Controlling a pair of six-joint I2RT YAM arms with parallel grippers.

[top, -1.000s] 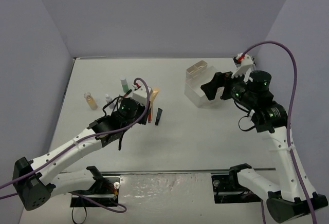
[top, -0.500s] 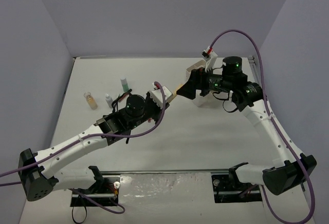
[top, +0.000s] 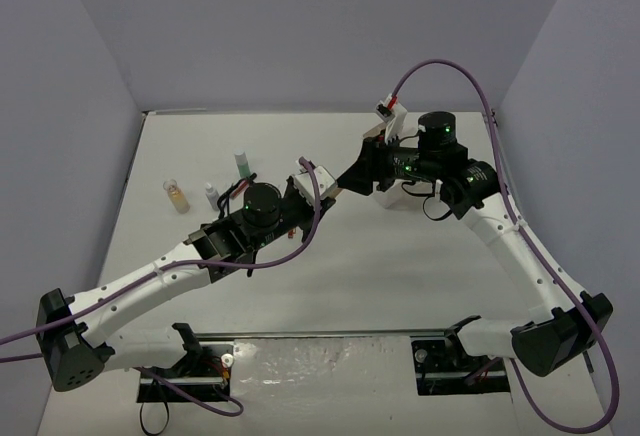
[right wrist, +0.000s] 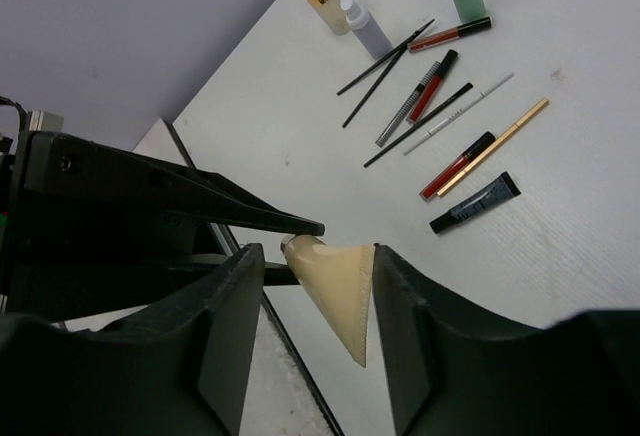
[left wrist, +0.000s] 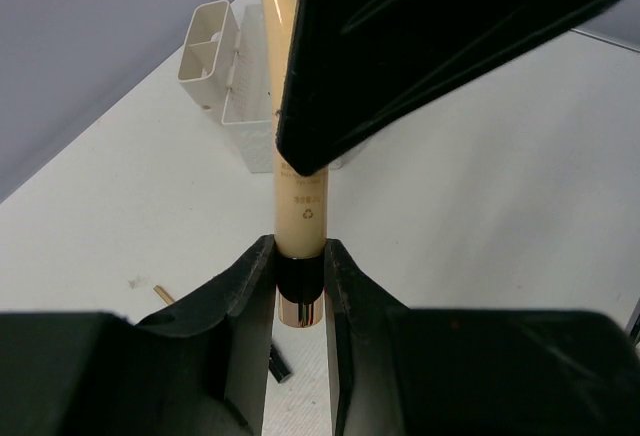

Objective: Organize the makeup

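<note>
Midair above the tabletop, the cream tube points toward two o'clock. The left gripper pinches its capped end. The right gripper straddles the crimped tail; whether it clamps cannot be told.

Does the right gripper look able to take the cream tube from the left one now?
Likely yes. The left gripper holds the cream tube by its cap end only. The flat crimped end sits between the fingers of the right gripper, which look not quite clamped, with nothing blocking.
</note>
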